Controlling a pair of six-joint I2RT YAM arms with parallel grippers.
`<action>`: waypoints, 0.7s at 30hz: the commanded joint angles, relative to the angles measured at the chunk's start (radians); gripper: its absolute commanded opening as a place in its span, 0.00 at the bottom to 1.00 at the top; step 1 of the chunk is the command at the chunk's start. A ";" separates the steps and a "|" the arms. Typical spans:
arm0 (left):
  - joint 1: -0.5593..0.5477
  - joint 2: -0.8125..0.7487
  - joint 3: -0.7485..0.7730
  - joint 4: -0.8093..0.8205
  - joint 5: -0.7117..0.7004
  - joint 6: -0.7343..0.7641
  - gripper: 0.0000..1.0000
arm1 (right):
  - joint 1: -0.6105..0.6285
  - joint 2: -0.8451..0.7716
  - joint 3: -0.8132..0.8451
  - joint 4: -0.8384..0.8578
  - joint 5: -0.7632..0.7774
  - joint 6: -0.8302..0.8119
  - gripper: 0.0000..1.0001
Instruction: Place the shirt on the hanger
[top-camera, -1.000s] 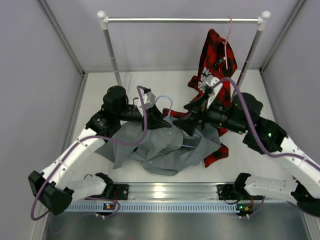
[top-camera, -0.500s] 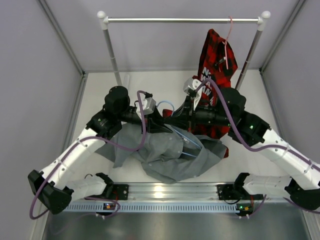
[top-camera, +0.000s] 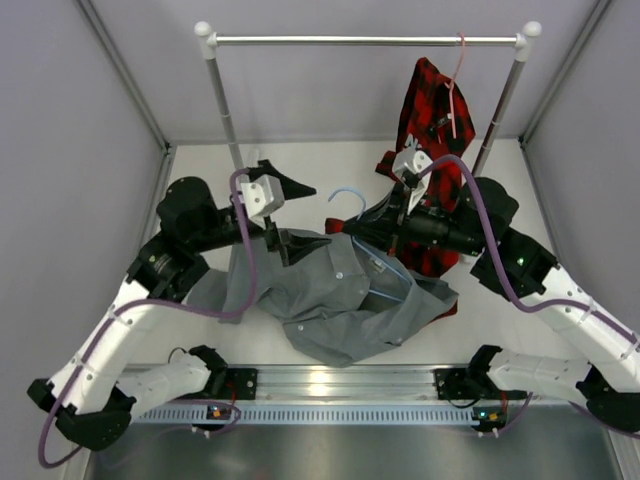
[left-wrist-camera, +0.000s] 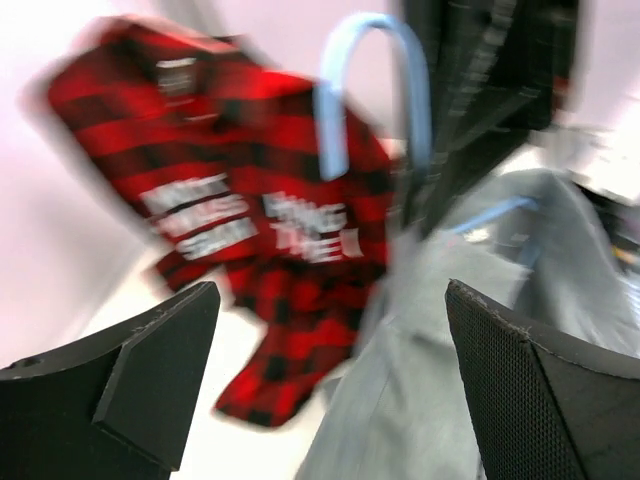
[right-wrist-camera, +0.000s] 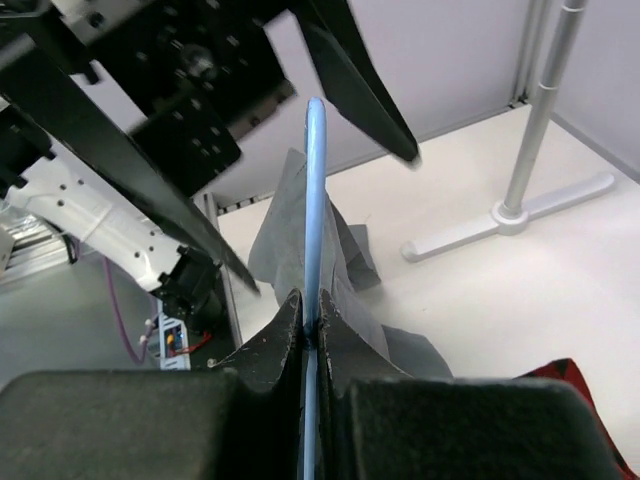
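Note:
The grey shirt (top-camera: 335, 305) hangs crumpled from the hanger between the arms. The light-blue hanger (top-camera: 346, 196) sticks its hook out above the shirt's collar, and part of its wire runs into the shirt's open front. My right gripper (top-camera: 368, 228) is shut on the hanger (right-wrist-camera: 315, 190) just below the hook, its tips (right-wrist-camera: 313, 315) pinching the wire. My left gripper (top-camera: 292, 215) stands wide open just left of the hook, holding nothing. In the blurred left wrist view the hook (left-wrist-camera: 418, 95) and the shirt (left-wrist-camera: 450, 380) lie beyond the open left gripper (left-wrist-camera: 330, 385).
A red-and-black plaid shirt (top-camera: 432, 118) hangs from a pink hanger (top-camera: 457, 75) on the metal rack (top-camera: 360, 41), its lower part draped on the table behind my right arm. The rack's foot (right-wrist-camera: 520, 212) stands on the white table. Grey walls close in both sides.
My right gripper has shut on the hanger's neck. My left gripper has let go, opened wide and drawn back to the left. The shirt has shifted slightly right.

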 joint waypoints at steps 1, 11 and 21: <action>0.003 -0.114 0.003 -0.046 -0.399 -0.032 0.98 | -0.018 -0.029 0.010 0.073 0.062 0.019 0.00; 0.003 -0.442 -0.367 -0.205 -0.896 -0.415 0.88 | -0.027 -0.003 0.128 -0.027 0.139 -0.004 0.00; 0.003 -0.392 -0.551 -0.059 -1.022 -0.541 0.00 | -0.029 0.017 0.187 -0.067 0.110 -0.012 0.00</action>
